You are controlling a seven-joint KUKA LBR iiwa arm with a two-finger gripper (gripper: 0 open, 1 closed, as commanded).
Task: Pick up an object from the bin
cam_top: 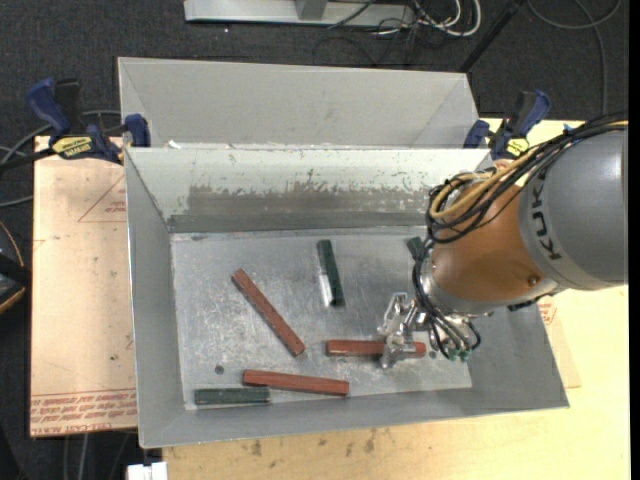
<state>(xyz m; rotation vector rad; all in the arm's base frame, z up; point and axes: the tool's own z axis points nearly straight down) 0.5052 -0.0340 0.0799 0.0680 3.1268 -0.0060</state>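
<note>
Furthest left on the floor of the bin (pixel 150 298), a dark green stick (pixel 232 396) lies flat along the near wall, with a long reddish-brown stick (pixel 295 382) just beside its right end. Above them a second brown stick (pixel 267 312) lies on a diagonal, and nearer the middle a green-and-white stick (pixel 328 273) points toward the back wall, well apart from the rest. Right of centre lies the short reddish-brown stick (pixel 352 348), flat and roughly level, and the gripper (pixel 400 343) is down at its right end, low to the floor. Whether the gripper is spread or already pinching that end, I cannot tell; the metal parts overlap the stick there. The orange-brown arm (pixel 500 248) fills the right side. To do this step well, I judge the grasp should close squarely across the stick's narrow width. Held at one end, the stick may pivot or slip, so the lift should be straight up and checked before clearing the bin.
</note>
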